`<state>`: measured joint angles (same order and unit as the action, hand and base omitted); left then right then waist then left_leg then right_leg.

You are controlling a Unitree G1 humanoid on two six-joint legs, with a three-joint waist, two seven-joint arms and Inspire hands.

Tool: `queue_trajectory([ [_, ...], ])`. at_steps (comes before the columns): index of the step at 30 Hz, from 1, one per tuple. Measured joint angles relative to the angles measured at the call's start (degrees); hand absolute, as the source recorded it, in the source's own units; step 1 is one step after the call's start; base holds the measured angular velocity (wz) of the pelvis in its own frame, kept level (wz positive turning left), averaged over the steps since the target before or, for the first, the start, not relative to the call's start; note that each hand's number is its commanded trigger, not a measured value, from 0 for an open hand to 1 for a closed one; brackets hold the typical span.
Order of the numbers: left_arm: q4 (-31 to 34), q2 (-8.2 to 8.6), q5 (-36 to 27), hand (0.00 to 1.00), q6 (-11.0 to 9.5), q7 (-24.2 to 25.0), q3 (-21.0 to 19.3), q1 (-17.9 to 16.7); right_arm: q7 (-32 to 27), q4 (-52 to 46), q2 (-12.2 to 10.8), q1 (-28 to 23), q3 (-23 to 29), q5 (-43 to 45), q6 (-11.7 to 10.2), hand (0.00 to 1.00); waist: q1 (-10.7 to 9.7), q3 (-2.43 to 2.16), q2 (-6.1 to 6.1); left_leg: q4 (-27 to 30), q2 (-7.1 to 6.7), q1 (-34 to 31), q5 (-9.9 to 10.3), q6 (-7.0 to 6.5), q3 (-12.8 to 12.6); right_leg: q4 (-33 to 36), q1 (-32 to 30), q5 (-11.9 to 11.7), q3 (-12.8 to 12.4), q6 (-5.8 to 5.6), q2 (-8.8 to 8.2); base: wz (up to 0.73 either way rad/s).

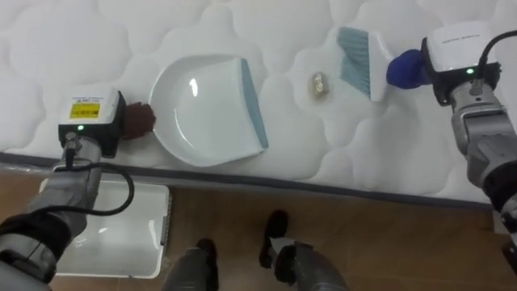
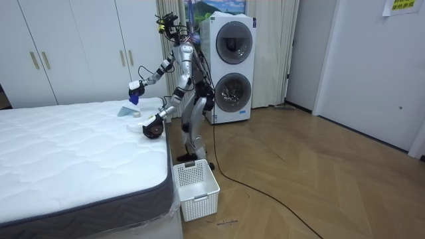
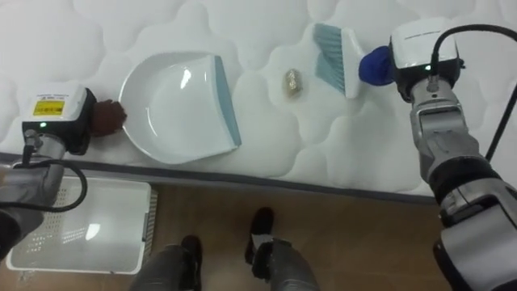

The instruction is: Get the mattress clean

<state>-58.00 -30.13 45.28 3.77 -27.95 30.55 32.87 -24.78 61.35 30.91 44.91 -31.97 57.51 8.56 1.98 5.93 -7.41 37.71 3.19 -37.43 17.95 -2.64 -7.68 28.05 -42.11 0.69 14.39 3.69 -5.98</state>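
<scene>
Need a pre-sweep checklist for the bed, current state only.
1. Target present: ok. A small crumpled scrap lies on the mattress.
2. Dustpan placed: ok. It rests on the mattress with its open lip facing the scrap.
3. Brush placed: ok. It is on the scrap's far side from the dustpan, apart from the scrap.
4. Left hand grip: cannot tell. It sits at the dustpan's handle end.
5. Right hand grip: cannot tell. The brush's handle runs into it.
6. Basket ready: ok. It stands on the floor beside the bed.
</scene>
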Motion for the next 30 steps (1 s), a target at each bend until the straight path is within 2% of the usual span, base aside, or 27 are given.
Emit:
queue_trajectory([
  [4, 0.5, -0.25, 0.0, 1.0, -0.3, 1.9, 0.0, 0.2, 4.1, -3.5, 0.2, -0.1, -1.8, 1.0, 1.0, 1.0, 0.0, 0.02, 0.03, -0.2, 0.37, 0.5, -0.1, 0.12, 0.0, -0.3, 0.6, -0.1, 0.2, 0.19, 0.13, 0.0],
  [12, 0.5, -0.4, 0.5, 1.0, -2.1, 3.9, 0.0, 0.2, 10.8, -8.5, 0.5, -0.5, -6.2, 1.1, 1.2, 1.0, 0.2, 0.05, 0.06, -0.4, 0.76, 1.4, 0.0, 0.21, -0.1, -1.5, 1.8, -0.6, 0.2, 0.09, 0.7, -0.02],
  [22, 0.6, -0.51, 0.7, 1.0, -3.7, 4.0, 0.0, 0.3, 14.0, -13.0, 1.1, -1.3, -6.6, -1.5, 1.2, 1.0, 0.7, 0.11, 0.15, -1.0, 1.43, 1.5, 0.1, 0.96, 0.0, -3.2, 2.4, -1.1, 0.8, 0.75, 1.95, -0.02],
  [30, 0.6, -0.5, 2.9, 1.0, -4.7, 4.0, 0.0, 0.3, 19.0, -18.6, 0.7, -2.7, -6.5, -6.1, 1.2, 1.0, 1.0, 0.11, 0.16, -1.2, 1.44, 2.0, 0.1, 1.17, 0.0, -3.3, 2.7, -1.1, 0.7, 0.85, 2.08, 0.0],
])
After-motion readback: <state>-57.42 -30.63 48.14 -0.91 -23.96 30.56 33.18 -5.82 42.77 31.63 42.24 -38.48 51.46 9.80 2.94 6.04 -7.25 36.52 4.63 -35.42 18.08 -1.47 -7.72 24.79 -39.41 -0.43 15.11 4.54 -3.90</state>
